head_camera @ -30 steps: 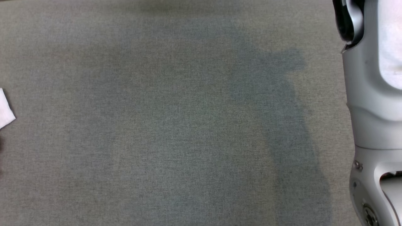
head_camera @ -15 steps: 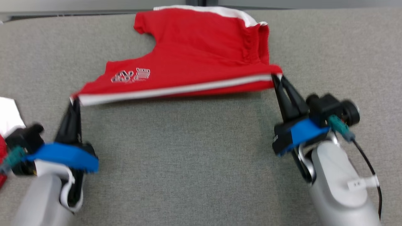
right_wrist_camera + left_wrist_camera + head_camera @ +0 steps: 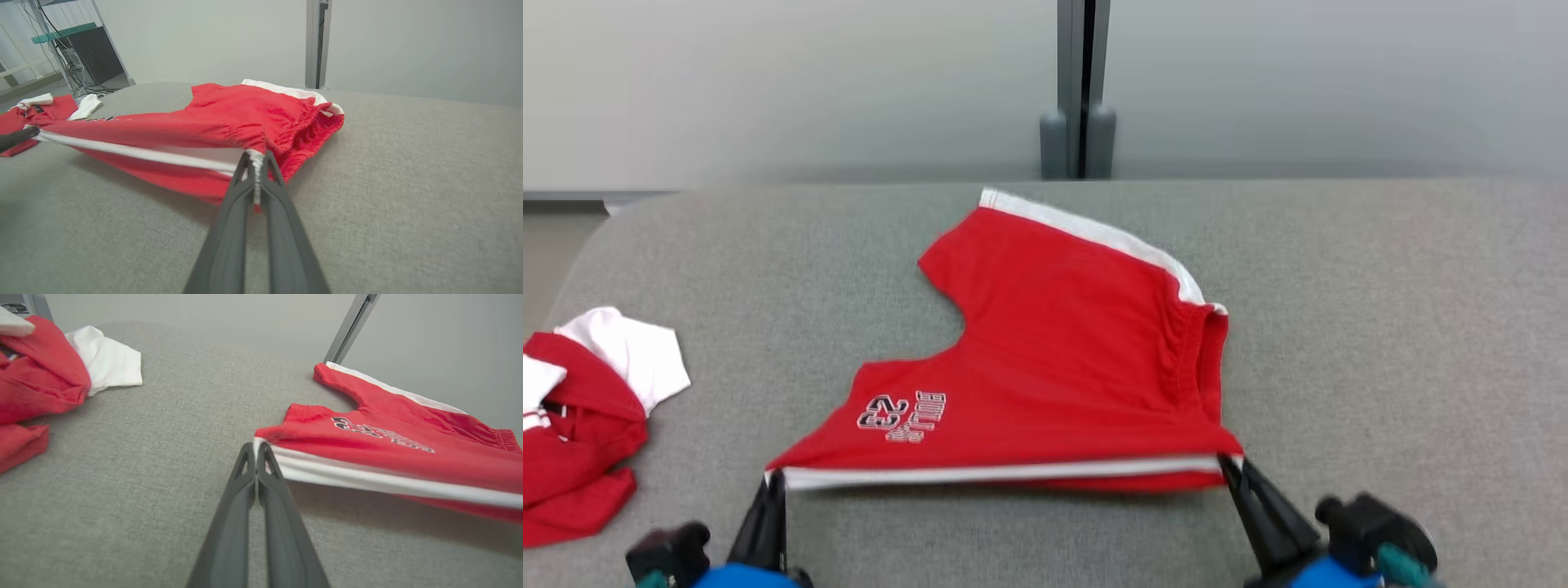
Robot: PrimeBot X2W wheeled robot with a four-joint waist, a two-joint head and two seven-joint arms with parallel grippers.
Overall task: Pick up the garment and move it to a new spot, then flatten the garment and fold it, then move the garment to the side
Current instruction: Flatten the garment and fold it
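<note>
Red garment lies mid-way across the table, white-striped hem lifted and taut. Jaws closed: left gripper pinches one hem corner, right gripper the other. Clothing pile sits at left edge.

Head looks down, wrist views low, close, sharing garment

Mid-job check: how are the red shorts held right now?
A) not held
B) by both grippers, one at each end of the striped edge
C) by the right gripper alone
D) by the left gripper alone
B: the left gripper and right gripper are each shut on one end of the red shorts' white-striped edge.
</note>
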